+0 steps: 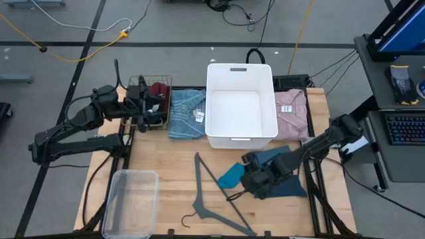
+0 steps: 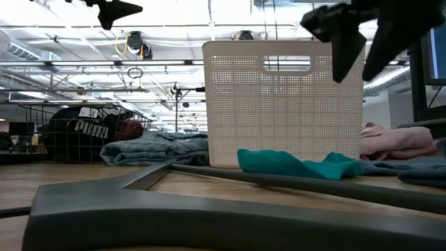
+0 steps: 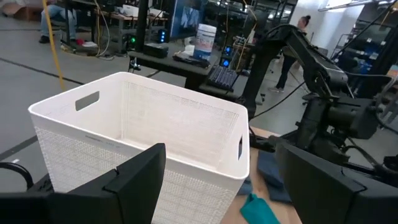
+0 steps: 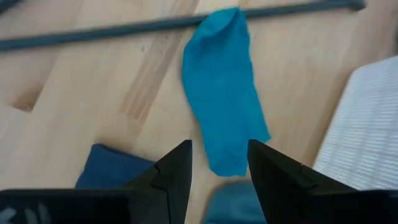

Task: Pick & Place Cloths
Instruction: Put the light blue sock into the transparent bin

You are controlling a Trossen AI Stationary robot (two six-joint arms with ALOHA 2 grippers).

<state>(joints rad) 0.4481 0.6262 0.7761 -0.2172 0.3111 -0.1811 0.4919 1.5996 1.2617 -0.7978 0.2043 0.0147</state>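
Wooden table, teal cloth lying flat just ahead of right jaws, parted, holding nothing

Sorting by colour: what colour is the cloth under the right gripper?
Teal, plain; the cloth shows best in the right wrist view, below the right gripper.

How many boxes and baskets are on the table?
3. The white plastic basket stands at the table's back middle. The brass-coloured wire basket holding dark clothes sits at the back left. The clear plastic bin sits at the front left. None seem hidden.
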